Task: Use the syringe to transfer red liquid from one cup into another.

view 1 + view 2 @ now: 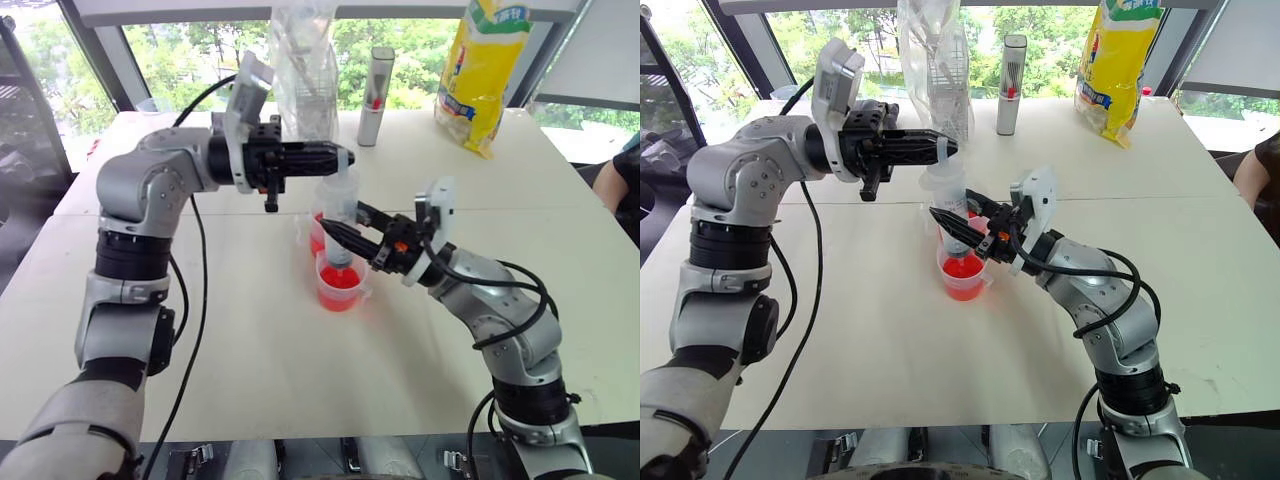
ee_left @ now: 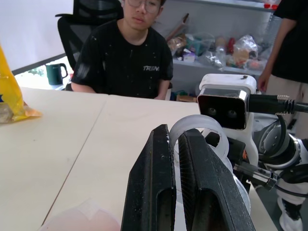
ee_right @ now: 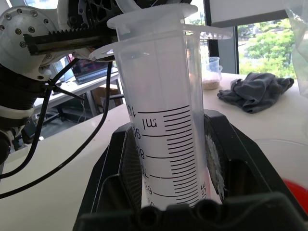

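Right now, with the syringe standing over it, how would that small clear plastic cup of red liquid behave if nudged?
Small clear plastic cup: probably light and thin-walled, so it may slide or tip easily. Its red liquid would likely slosh out; a second cup of red liquid stands just behind it. The large clear plastic syringe, held upright inside by the right gripper, could lever it over.
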`<state>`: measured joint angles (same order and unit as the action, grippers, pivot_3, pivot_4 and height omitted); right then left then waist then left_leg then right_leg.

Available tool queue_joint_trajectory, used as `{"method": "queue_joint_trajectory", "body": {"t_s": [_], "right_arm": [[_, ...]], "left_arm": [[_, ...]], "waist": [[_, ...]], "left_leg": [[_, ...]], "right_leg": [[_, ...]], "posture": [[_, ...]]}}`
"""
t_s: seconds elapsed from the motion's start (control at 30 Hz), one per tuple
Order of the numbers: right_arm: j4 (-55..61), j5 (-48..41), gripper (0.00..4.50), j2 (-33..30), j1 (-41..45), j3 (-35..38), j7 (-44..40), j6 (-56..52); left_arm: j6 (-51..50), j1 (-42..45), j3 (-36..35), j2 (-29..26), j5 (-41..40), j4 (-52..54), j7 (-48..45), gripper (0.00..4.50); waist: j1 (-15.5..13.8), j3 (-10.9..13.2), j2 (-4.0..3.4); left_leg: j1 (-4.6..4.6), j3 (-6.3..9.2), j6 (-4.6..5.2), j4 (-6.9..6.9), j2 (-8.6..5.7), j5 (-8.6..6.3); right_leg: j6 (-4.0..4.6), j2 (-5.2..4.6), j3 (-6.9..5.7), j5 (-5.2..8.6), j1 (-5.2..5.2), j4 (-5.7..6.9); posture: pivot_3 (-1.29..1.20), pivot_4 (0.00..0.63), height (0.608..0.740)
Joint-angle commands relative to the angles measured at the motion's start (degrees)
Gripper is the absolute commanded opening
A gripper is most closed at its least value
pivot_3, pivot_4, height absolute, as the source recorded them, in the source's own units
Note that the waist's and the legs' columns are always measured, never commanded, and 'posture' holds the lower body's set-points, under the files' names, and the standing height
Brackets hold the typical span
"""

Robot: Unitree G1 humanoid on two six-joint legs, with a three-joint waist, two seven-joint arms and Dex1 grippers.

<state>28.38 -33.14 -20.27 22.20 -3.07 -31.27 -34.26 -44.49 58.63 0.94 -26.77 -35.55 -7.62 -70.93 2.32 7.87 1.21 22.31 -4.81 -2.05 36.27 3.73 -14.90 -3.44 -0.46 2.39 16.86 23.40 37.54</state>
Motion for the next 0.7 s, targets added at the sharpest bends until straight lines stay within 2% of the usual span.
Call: {"method": "queue_joint_trajectory", "body": {"t_s": [0.03,0.4,0.5,0.7], "right_arm": [[2.3,-1.9,1.44,0.6,3.7,4.1,1.6,1.8],[2.5,-2.6,1.44,-0.3,3.0,3.7,1.4,1.0],[2.6,-2.7,1.44,-0.3,2.7,3.6,1.3,0.8],[2.8,-3.0,1.44,-0.5,2.5,3.4,1.3,0.6]], "left_arm": [[-1.4,-1.1,3.2,1.0,-1.2,3.0,-1.9,0.09],[0.3,0.5,1.8,1.1,-0.4,1.2,-0.6,0.09],[-0.2,1.5,0.7,0.7,-1.0,0.1,-0.4,1.00],[0.3,1.8,-0.7,-0.1,-0.8,-0.3,0.1,3.85]], "waist": [[0.0,0.0,0.00],[0.0,0.0,0.00],[0.0,0.0,0.00],[0.1,0.0,0.00]], "left_leg": [[0.00,0.00,0.00,0.00,0.00,0.00],[0.00,0.00,0.00,0.00,0.00,0.00],[0.00,0.00,0.00,0.00,0.00,0.00],[0.00,0.01,0.00,-0.01,0.00,0.00]], "right_leg": [[0.00,0.00,0.00,0.00,0.00,0.00],[0.00,0.00,0.00,0.00,0.00,0.00],[0.00,0.00,0.00,0.00,0.00,0.00],[0.00,0.02,0.00,0.00,0.00,-0.01]], "posture": [[0.00,0.150,0.740],[0.00,0.150,0.740],[0.00,0.150,0.740],[0.00,0.150,0.740]]}}
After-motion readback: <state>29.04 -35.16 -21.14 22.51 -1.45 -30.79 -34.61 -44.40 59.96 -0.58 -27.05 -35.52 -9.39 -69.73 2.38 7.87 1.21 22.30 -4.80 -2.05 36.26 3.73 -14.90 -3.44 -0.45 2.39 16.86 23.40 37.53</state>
